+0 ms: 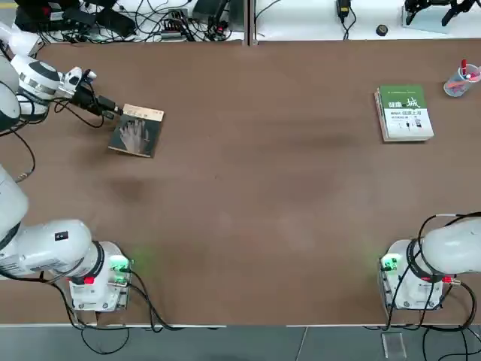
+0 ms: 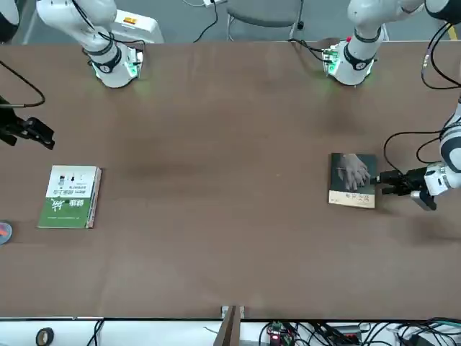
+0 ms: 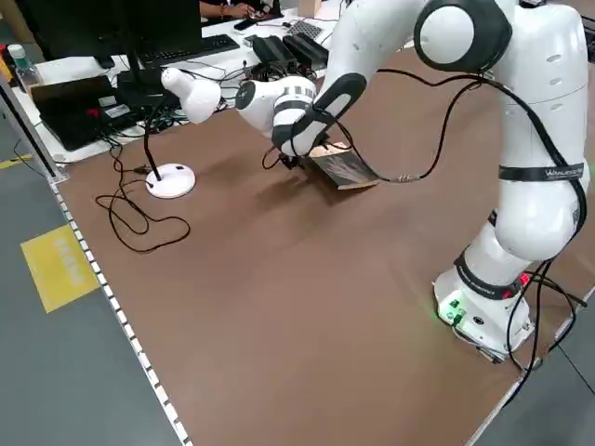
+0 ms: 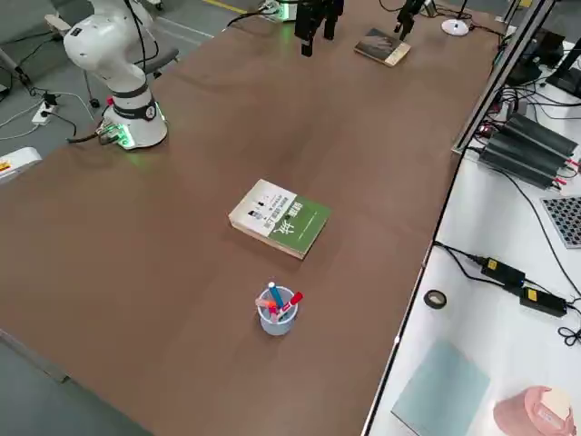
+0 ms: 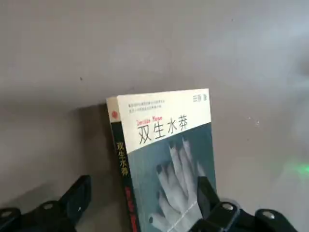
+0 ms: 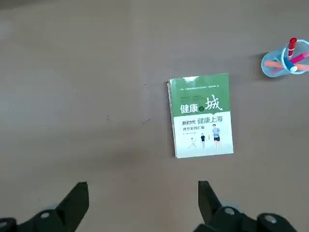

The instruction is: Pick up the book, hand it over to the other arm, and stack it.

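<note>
Brown tabletop (image 1: 248,188) fills the overhead view, with cables and equipment along its far edge. On that view's clock face the work sits out toward ten o'clock.

At the left gripper (image 1: 113,113) the jaws stand close to their widest and hold nothing. In its own wrist view one black fingertip (image 5: 79,195) is on bare table beside the spine and the other (image 5: 208,193) overlaps the cover near the opposite long edge, so the book (image 1: 137,130) lies between the fingers across its narrow width. Whether the pads touch it I cannot tell.

From the jaws the book lies toward four o'clock in the overhead view, its near corner at the fingertips. It lies flat, long axis running roughly twelve to six and slightly tilted, the tan band at the twelve o'clock end. The gripper reaches in low and steeply slanted from nine o'clock. My reading is that the coming move is a close across the width, which depends on the fingers staying astride both long edges.

Further out, the right gripper (image 6: 142,203) hangs wide open and empty above the table's other half. The green-and-white book (image 1: 404,113) lies toward two o'clock, with a cup of pens (image 1: 460,80) just beyond it. The left arm is plainly the nearer to the task's book.
</note>
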Tool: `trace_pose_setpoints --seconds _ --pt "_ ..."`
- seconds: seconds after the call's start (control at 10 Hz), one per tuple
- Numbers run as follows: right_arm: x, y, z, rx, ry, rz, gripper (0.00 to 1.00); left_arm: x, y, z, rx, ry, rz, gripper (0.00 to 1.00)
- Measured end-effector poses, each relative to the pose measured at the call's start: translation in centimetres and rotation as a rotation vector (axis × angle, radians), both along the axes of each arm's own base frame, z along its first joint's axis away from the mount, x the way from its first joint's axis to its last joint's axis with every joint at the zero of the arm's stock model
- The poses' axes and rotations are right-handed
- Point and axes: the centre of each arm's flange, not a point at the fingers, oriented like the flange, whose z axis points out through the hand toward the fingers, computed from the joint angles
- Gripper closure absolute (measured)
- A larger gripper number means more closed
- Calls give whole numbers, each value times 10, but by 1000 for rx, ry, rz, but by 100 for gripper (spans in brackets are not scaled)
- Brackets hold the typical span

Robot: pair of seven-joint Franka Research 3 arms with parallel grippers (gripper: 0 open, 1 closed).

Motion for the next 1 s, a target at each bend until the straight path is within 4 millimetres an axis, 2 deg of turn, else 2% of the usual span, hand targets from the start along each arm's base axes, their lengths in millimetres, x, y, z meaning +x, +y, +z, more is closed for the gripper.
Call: trace_pose_setpoints --seconds 0.5,1.0 --pt "0 -1 3 0 -3 -2 0 2 7 -8 -18 13 8 9" --pt "-1 -2 3 -1 0 -2 0 2 1 -24 -62 18 17 11"
